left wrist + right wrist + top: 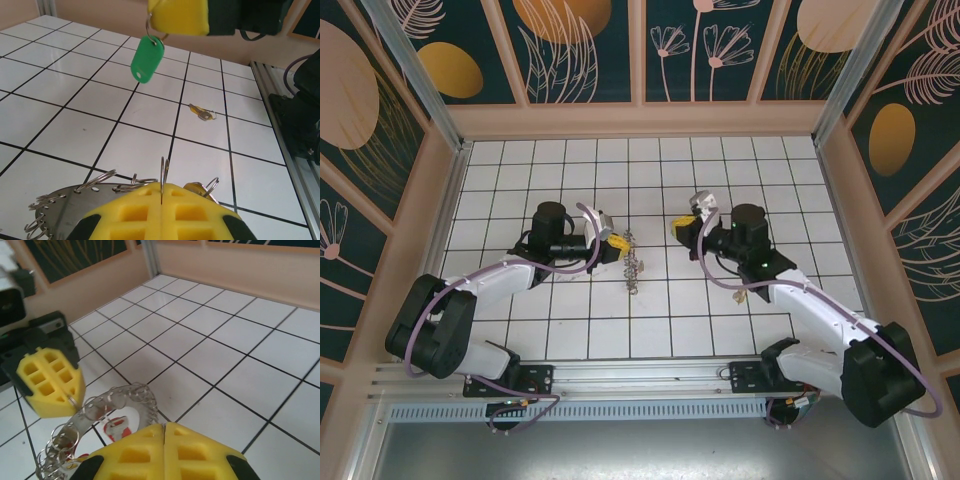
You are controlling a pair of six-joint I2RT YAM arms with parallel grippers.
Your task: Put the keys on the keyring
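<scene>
Two pairs of jaws, both clamped: the left gripper [162,191] pinches a rim loop of the keyring [60,210], mid-table; the right gripper [164,435], just right, hangs the green key [147,59] by its ring. Ease ring onto loop slowly, with both grips firm.

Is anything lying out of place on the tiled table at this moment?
Yes. One small yellowish key lies loose on a white tile, well apart from the keyring. The left arm's jaws pinch one of the keyring's small loops, and the green tag hangs from the right arm's jaws, so this key looks left behind.
</scene>
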